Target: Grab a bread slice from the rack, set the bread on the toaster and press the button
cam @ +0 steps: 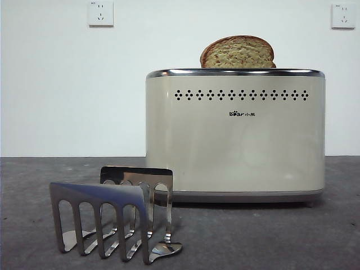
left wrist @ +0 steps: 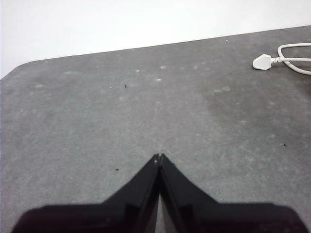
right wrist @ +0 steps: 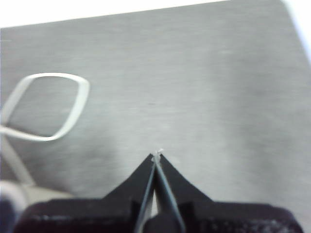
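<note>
The slice of bread (cam: 238, 53) stands upright in the top of the cream toaster (cam: 235, 135), its rounded crust sticking up above the chrome rim. The steel rack (cam: 115, 212) stands empty on the table in front of the toaster's left end. Neither arm shows in the front view. My left gripper (left wrist: 159, 157) is shut and empty over bare grey table. My right gripper (right wrist: 156, 155) is shut and empty over bare table, near a loop of white cable (right wrist: 48, 104). The toaster's button is not visible.
A white plug (left wrist: 262, 62) and its cable (left wrist: 294, 58) lie on the table in the left wrist view. Two wall sockets (cam: 100, 13) (cam: 343, 16) sit on the white wall behind. The grey tabletop (cam: 253, 236) stretches in front of the toaster.
</note>
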Robot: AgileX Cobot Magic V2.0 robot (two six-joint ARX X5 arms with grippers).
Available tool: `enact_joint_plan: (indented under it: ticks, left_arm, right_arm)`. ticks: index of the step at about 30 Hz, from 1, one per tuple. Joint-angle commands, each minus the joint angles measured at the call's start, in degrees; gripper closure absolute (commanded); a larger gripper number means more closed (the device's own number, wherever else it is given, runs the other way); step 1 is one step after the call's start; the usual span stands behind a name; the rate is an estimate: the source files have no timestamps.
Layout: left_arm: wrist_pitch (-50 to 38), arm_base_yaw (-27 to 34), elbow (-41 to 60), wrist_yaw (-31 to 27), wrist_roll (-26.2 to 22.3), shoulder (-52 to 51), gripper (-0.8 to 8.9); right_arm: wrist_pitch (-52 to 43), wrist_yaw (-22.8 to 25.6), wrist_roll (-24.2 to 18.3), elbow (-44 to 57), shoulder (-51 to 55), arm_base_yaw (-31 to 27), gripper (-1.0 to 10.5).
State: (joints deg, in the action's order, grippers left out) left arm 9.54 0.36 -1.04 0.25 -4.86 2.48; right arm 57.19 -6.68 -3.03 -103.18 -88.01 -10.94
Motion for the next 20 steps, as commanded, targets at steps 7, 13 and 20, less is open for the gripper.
enact_joint_plan:
  ticks: [7, 13, 20]
  left_arm:
    - [-0.1, 0.0, 0.6, 0.2, 0.3, 1.7, 8.16]
    - [-0.1, 0.0, 0.6, 0.2, 0.3, 1.7, 8.16]
    - [-0.1, 0.0, 0.6, 0.2, 0.3, 1.7, 8.16]
  right_arm:
    - [-19.7, 9.7, -1.4, 28.7, 35.5, 13.1, 9.5]
    - [-39.8, 10.3, -3.1, 57.1, 58.9, 14.6, 9.5]
    - [-60.4, 8.3, -3.1, 87.7, 75.7, 14.6, 9.5]
